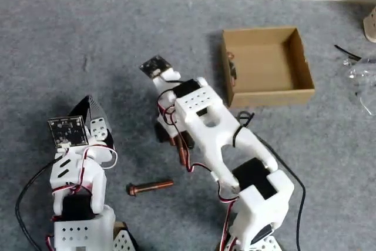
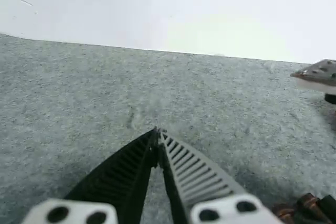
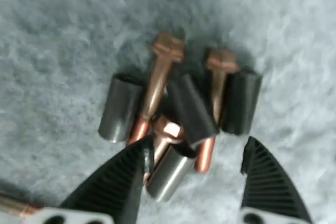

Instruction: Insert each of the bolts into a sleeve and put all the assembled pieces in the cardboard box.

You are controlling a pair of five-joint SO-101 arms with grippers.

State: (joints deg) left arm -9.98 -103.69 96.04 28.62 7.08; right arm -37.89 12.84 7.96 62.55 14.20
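Grey, felt-like cloth (image 1: 88, 33) covers the whole table, its nap mottled and a little fuzzy. It runs back to a plain white wall (image 2: 157, 9) that closes off the room behind. Toward the far right of the cloth sits the cardboard box (image 1: 270, 97), open at the top; something small and dark rests against one inner wall, too small to make out. Past the box, at the table's edge, lie a clear plastic item (image 1: 361, 74) and a thin black wire (image 1: 346, 51). The left gripper (image 2: 157, 132) is held well above bare cloth at the near left, its ribbed black fingers pressed together at the tips with nothing between them. The right gripper (image 3: 198, 145) hangs over a huddle of parts near the middle of the table, fingers spread wide. Two copper bolts (image 3: 160, 74) (image 3: 218, 85) lie among three loose sleeves, one dull grey (image 3: 119, 107) and two black (image 3: 191, 106) (image 3: 241, 100), all touching or overlapping. A silvery sleeve (image 3: 170, 169) lies between the spread fingers, just beside one of them. A copper bolt head (image 3: 168, 128) shows at its mouth, possibly seated inside it, though I cannot be sure. A lone bolt (image 1: 150, 187) lies on the cloth nearer the front, between the two arms.
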